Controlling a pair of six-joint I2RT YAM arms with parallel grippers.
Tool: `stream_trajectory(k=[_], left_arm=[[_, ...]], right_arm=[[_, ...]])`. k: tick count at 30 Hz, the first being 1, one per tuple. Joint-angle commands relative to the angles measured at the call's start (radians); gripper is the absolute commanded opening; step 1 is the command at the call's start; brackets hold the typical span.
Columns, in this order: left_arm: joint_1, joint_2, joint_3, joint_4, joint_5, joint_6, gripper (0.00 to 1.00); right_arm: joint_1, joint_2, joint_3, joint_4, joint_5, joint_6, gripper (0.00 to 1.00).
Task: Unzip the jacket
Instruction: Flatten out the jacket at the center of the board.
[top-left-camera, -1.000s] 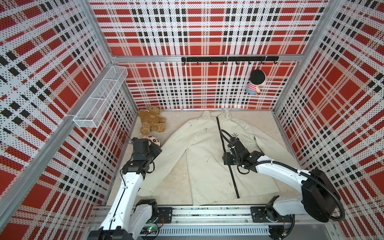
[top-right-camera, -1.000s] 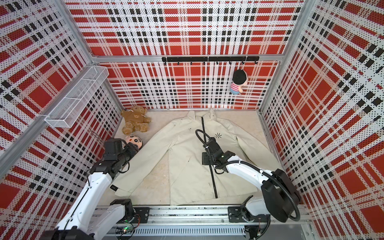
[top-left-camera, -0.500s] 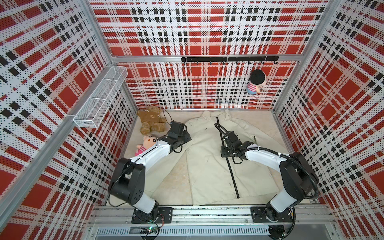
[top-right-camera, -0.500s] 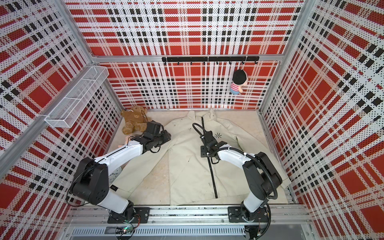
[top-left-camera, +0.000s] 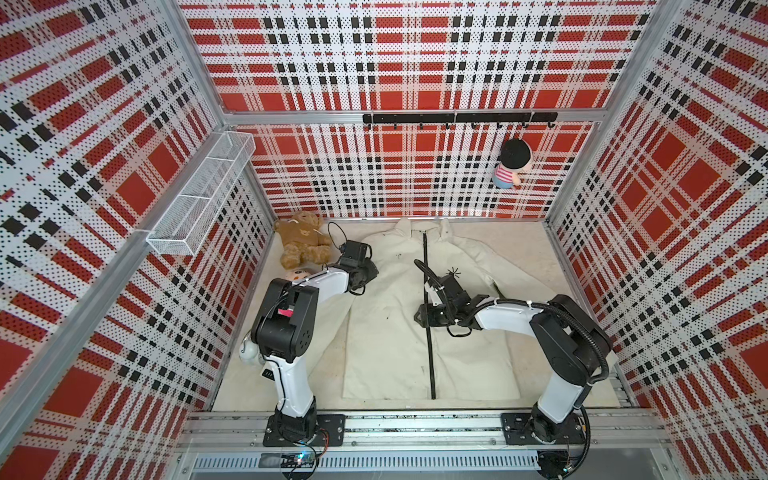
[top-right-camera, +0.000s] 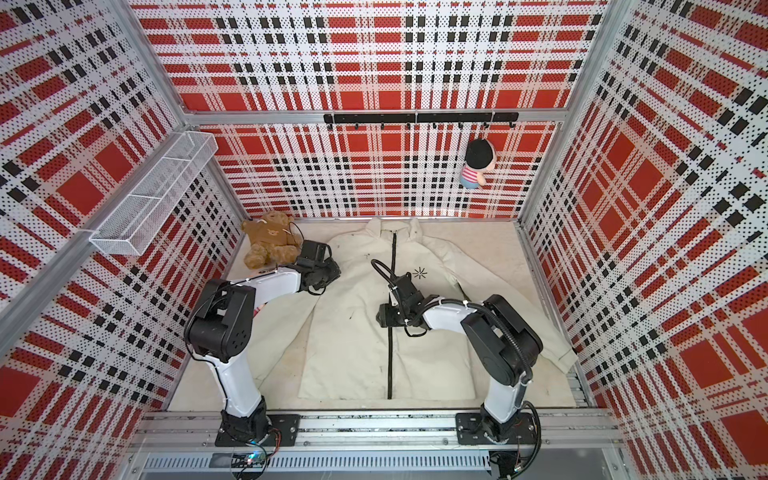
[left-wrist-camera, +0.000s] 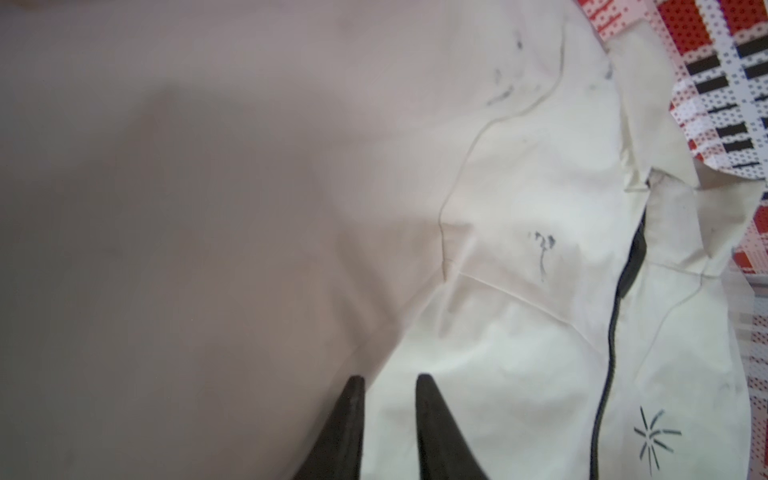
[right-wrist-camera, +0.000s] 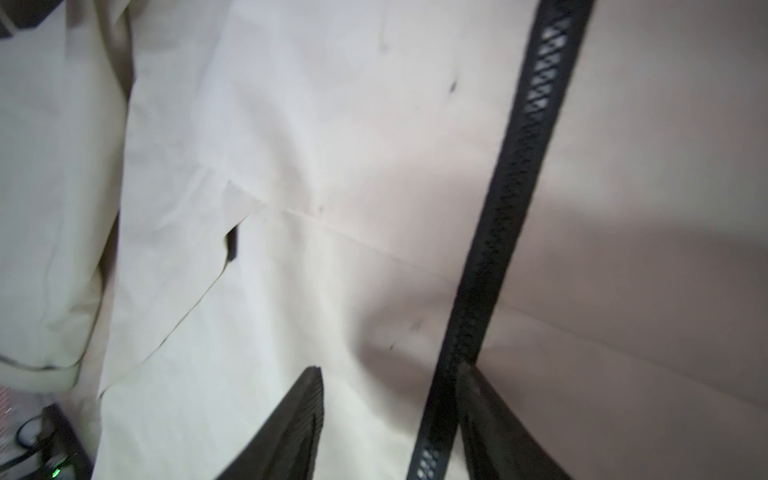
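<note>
While the right gripper gapes wide astride the zipper, the left gripper (2 fingers narrowly apart) overhangs the jacket.

The white-and-black left arm is folded sharply at its black elbow joint and reaches forward, well to the left of the black front zipper of the cream fabric jacket. Its black two-fingered left gripper is held low over the jacket's shoulder. The tapered fingers are seen with only a narrow gap between them. The white-and-black right arm is angled in from the right of the zipper. Its black two-fingered right gripper is set at the zipper, about midway along it. Its fingers are spread well apart, and the zipper passes between them, just beside one finger
</note>
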Motion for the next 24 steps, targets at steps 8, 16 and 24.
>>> stream_trajectory(k=[8,16,24], left_arm=[[0.086,-0.149,0.043,0.032,-0.054,0.126,0.41],[0.05,-0.031,0.171,0.047,0.077,0.143,0.43],[0.069,0.141,0.263,0.074,0.189,0.202,0.34]], right_arm=[[-0.169,-0.134,0.386,-0.478,0.374,-0.285,0.6],[-0.417,-0.031,0.361,-0.405,0.464,-0.257,0.48],[-0.474,0.106,0.331,-0.379,0.548,-0.302,0.44]])
